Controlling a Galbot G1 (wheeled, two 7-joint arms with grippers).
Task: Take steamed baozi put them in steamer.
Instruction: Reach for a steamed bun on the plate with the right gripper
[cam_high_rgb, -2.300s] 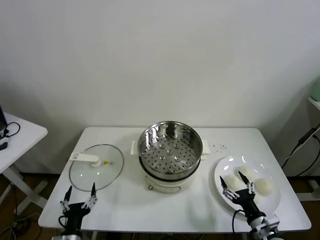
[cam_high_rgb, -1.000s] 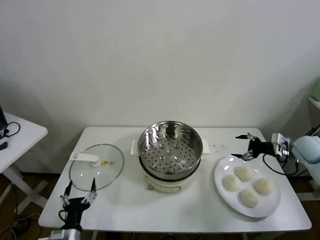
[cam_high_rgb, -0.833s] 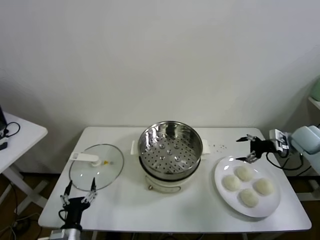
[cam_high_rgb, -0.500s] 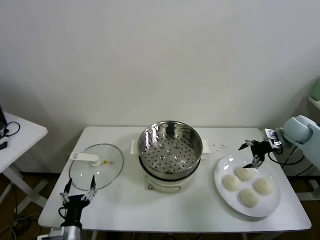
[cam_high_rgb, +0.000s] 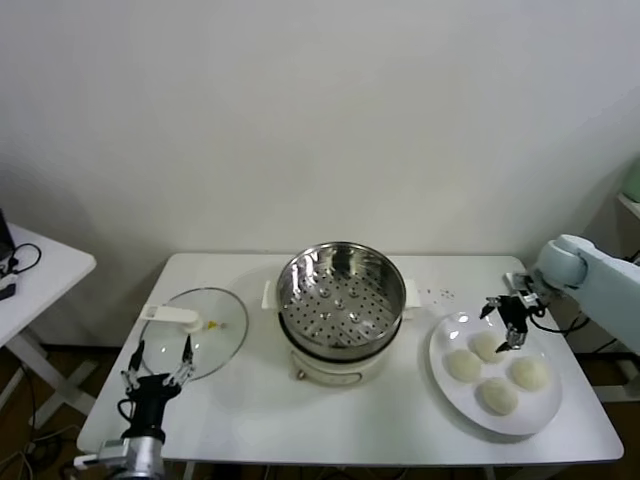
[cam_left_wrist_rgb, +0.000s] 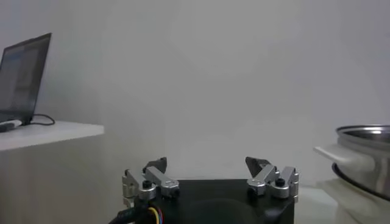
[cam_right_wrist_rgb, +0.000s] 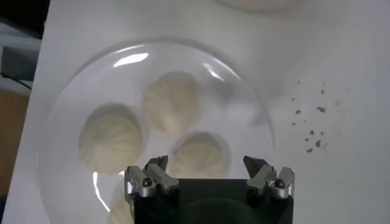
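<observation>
Fingers of the right gripper (cam_high_rgb: 505, 320) are standing wide apart and holding nothing, as the gripper is hovering over the far edge of a white plate (cam_high_rgb: 446, 385) at the right side of the white table (cam_high_rgb: 400, 425). In the right wrist view the right gripper's (cam_right_wrist_rgb: 209, 172) two fingertips are pointing down with a bun showing between them, not touching it. Four steamed baozi (cam_high_rgb: 465, 365) are sitting close together on the plate, cream-white and domed; from the wrist they (cam_right_wrist_rgb: 171, 102) are showing pleated tops on the plate (cam_right_wrist_rgb: 67, 103). A few dark crumbs (cam_right_wrist_rgb: 309, 131) are lying on the table just beside the plate.

The steamer (cam_high_rgb: 340, 296), a shiny steel pot on a cream base, is standing at the table's centre, well apart from the buns; its perforated bottom is bare. A glass lid (cam_high_rgb: 192, 338) is lying flat to its left.

The left gripper (cam_high_rgb: 157, 360) is hovering over the near left table edge by the lid, fingers spread and gripping nothing; its wrist view shows the same gripper (cam_left_wrist_rgb: 210, 171) with the steamer's rim (cam_left_wrist_rgb: 365, 152) off to one side
</observation>
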